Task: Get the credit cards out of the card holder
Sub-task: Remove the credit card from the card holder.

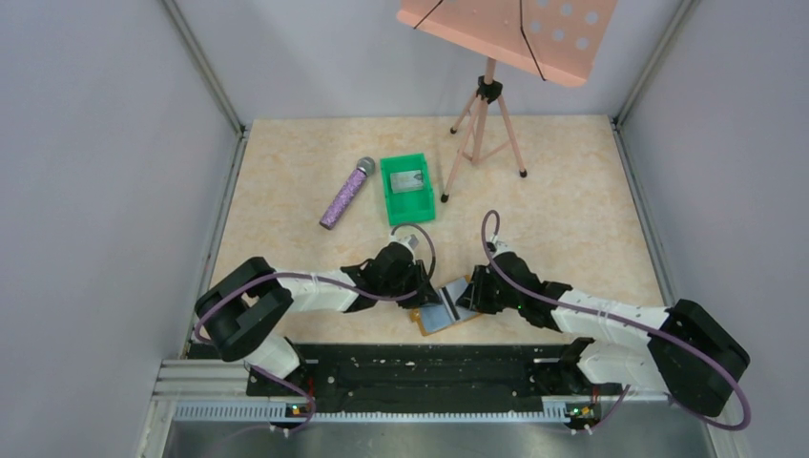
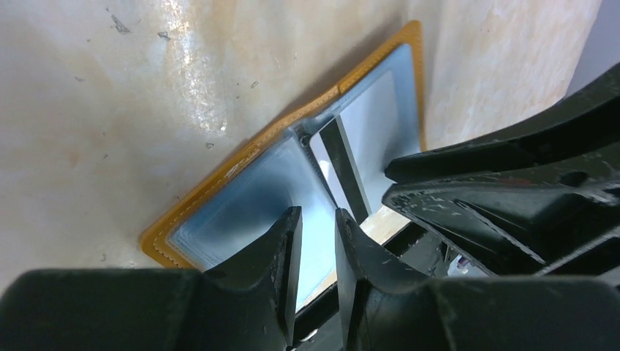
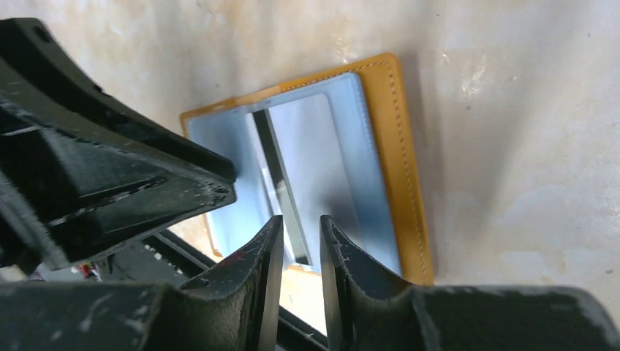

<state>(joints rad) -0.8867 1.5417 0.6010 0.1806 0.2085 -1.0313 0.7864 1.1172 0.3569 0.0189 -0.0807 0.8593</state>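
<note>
Left end effector [image 2: 316, 216] and right end effector [image 3: 300, 221] narrowly parted, grip unclear, over open card holder [image 2: 245, 194], credit card [image 3: 322, 161] inside

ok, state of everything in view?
card holder, open flat
credit card, in a holder pocket
green bin, upright, grey card inside
microphone, lying on its side
music stand, upright
left gripper, jaws slightly apart over card holder
right gripper, jaws slightly apart over credit card

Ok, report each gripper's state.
Left gripper: jaws narrow, over the card holder; grip cannot be told.
Right gripper: narrow at a credit card; cannot be told.
</note>
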